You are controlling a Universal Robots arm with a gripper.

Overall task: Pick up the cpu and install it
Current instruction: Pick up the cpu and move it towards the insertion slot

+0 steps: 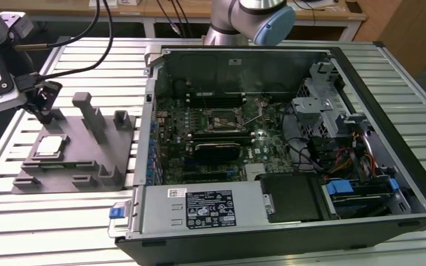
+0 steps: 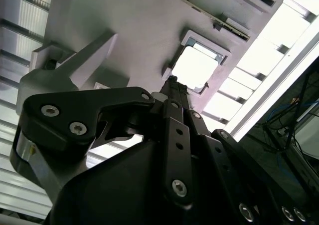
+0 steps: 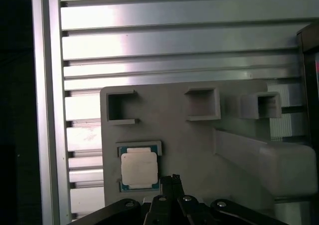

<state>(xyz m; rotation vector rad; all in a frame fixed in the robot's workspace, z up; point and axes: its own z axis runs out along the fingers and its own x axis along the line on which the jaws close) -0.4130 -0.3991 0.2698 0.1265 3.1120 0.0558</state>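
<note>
The cpu [image 1: 50, 146] is a small pale square chip lying flat in a recess of the grey fixture [image 1: 87, 166] at the exterior view's left. My gripper [image 1: 44, 114] hangs just above the fixture, a little behind the cpu and apart from it. In the first wrist view the cpu [image 3: 139, 168] lies close beside my gripper [image 3: 172, 178], whose dark fingers meet in a narrow point, shut with nothing between them. The second wrist view shows the same shut tip [image 2: 172, 80] next to the bright cpu [image 2: 196, 68]. The motherboard socket [image 1: 223, 118] sits inside the open computer case.
The open computer case [image 1: 390, 72] takes up the middle and the exterior view's right, with a black heatsink-like block [image 1: 217, 148], cables and drive cages inside. Upright grey posts [image 1: 87, 108] rise from the fixture to the right of the gripper in the exterior view. Everything stands on a slatted aluminium table [image 1: 57, 233].
</note>
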